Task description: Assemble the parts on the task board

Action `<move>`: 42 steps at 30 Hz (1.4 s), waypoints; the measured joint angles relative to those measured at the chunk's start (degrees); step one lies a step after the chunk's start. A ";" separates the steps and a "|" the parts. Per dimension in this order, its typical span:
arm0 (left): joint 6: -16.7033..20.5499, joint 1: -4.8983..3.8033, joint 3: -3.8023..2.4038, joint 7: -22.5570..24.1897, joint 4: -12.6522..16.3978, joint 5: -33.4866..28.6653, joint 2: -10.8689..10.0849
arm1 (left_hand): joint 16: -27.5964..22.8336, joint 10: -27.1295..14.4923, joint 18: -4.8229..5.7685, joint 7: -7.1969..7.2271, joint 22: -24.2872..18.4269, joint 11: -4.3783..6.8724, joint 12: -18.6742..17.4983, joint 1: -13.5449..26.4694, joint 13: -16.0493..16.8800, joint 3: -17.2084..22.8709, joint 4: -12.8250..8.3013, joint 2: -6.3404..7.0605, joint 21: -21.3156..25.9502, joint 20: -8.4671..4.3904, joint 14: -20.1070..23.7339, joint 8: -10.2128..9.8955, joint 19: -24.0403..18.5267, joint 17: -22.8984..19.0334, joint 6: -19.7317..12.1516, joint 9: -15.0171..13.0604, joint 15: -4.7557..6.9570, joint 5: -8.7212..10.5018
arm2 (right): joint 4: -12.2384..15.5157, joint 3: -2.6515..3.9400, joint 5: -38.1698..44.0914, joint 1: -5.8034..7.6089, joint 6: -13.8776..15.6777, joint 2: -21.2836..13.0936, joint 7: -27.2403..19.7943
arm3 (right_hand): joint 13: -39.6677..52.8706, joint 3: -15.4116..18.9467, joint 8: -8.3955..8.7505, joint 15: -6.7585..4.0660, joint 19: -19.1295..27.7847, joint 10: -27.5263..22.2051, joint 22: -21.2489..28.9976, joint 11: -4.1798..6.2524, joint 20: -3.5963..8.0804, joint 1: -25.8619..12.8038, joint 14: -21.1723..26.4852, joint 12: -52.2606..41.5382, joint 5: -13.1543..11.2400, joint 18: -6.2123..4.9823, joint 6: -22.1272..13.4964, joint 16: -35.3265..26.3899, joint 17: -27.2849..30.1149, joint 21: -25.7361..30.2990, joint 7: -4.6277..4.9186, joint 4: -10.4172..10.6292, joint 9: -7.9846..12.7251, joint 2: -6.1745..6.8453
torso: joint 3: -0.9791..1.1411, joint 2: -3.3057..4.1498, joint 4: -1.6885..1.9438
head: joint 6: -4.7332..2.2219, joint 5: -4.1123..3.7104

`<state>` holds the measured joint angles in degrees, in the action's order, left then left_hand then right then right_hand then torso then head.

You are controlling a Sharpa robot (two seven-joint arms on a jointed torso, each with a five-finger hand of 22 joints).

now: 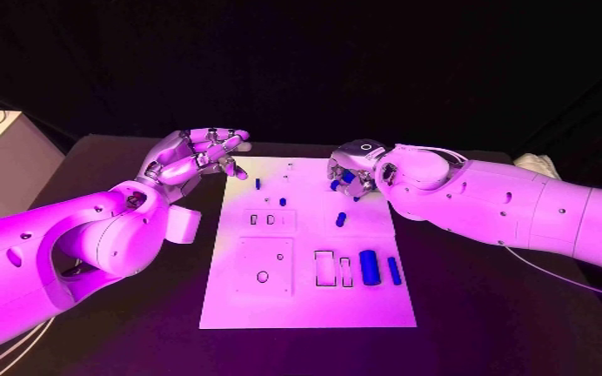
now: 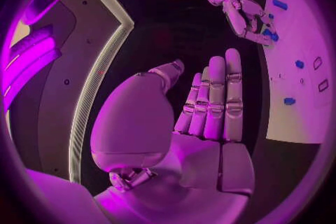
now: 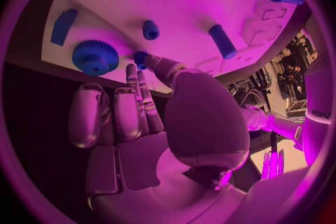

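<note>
Nearest me, the board lay as a white plate in the lower middle of the head view, on the black table. At its lower right sat two rectangular slots, and just right of them a thick blue cylinder and a thinner blue bar lay side by side, apart from each other. At lower left a raised square plate carried an oval hole. Farther up, a smaller plate with two little slots sat left of centre, and a short blue peg lay alone to its right. Two small blue pegs stood beyond that, near the board's far left part.

My left hand hovered at the left of the frame, off the board's far left corner, fingers partly curled and apart, holding nothing; its wrist view showed the fingers straight and close together with an empty palm.

My right hand was down over the board's far right part, in the upper middle of the frame. Its fingertips met a small blue piece there, and I could not tell whether they gripped it or merely touched it. In the right wrist view a blue gear lay just beside those fingertips, with a blue block beyond it.
</note>
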<state>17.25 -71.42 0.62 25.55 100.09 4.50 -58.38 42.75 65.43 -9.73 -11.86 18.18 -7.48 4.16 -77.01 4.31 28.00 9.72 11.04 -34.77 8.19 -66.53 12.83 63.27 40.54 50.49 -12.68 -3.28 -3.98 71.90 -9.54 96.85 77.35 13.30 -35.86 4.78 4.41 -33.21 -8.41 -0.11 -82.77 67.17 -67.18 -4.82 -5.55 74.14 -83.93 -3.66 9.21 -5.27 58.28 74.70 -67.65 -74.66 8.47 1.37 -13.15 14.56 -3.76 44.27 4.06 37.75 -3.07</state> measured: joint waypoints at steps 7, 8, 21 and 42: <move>-0.02 -0.01 0.00 -0.13 -0.02 0.00 0.03 | 0.00 0.00 0.00 0.00 0.00 0.00 0.00 0.00 0.00 0.00 0.00 0.00 0.00 0.00 0.00 0.00 0.00 0.05 0.00 0.00 0.00 0.00 | -0.32 -0.03 0.00 -0.16 0.07 0.26 -0.09 | 0.41 -1.05 -1.19 0.00 0.00 2.11 -0.71 0.34 0.00 0.94 0.00 -0.16 -0.38 0.00 1.80 0.75 -0.37 -0.59 -0.30 0.19 -0.94 -1.58 | 0.04 0.04 -0.06 | 0.16 0.13; -0.02 -0.01 0.00 -0.15 -0.04 0.00 0.04 | 0.00 0.00 0.00 0.00 -0.01 0.00 0.00 0.00 0.00 0.00 0.00 0.00 0.00 0.00 0.00 0.00 0.00 0.05 0.00 0.00 0.00 0.00 | -0.34 -0.03 -0.01 -0.17 0.09 0.27 -0.11 | 0.52 -1.57 -1.58 0.00 -0.06 2.79 -0.90 0.49 0.06 1.28 0.00 -0.25 -1.60 0.00 2.22 0.89 -0.42 -0.71 -0.56 0.10 -1.30 -1.92 | 0.04 0.04 -0.07 | 0.16 0.15; -0.07 -0.02 0.00 -0.30 -0.06 0.01 0.06 | 0.00 0.00 0.00 0.00 0.10 0.00 0.00 0.00 -0.01 0.00 0.00 0.00 0.00 0.00 0.00 0.00 0.00 0.04 0.00 -0.05 0.00 0.00 | -0.18 -0.02 -0.01 -0.25 1.20 0.31 -0.18 | 1.71 -2.85 -3.57 -1.03 -0.41 5.67 -1.96 1.32 0.86 2.03 -0.20 -0.54 -2.94 0.00 4.37 1.45 -0.67 -1.33 -1.53 -0.65 -3.61 -3.27 | 0.05 0.04 -0.16 | 0.25 0.18; -0.23 -0.04 0.00 -0.43 -0.33 0.03 0.26 | 0.00 -0.21 0.01 0.00 0.20 -0.21 0.00 0.00 -0.02 0.00 0.00 0.00 -0.28 0.00 0.00 0.00 0.00 0.08 0.00 -0.04 0.00 0.00 | 1.46 0.85 0.45 0.26 12.15 2.55 3.92 | 2.19 -2.84 -3.98 -1.03 -0.41 5.83 -2.20 1.15 0.85 1.94 -0.20 -0.46 -2.22 -0.01 4.64 1.78 -0.74 -1.33 -1.59 -0.97 -4.44 -3.79 | 0.05 0.05 -0.18 | -0.26 0.12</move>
<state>17.02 -71.45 0.62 25.12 99.76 4.53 -58.12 42.75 65.21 -9.72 -11.86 18.38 -7.69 4.16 -77.01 4.30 27.99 9.72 11.04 -35.05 8.19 -66.53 12.83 63.27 40.62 50.49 -12.73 -3.28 -3.98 73.36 -8.69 97.31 77.61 25.45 -33.30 8.70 6.60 -36.06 -12.39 -1.14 -83.19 73.00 -69.37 -3.67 -4.70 76.08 -84.14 -4.13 6.99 -5.28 62.92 76.48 -68.39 -75.99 6.88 0.40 -17.59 10.77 -3.71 44.32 3.88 37.50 -2.94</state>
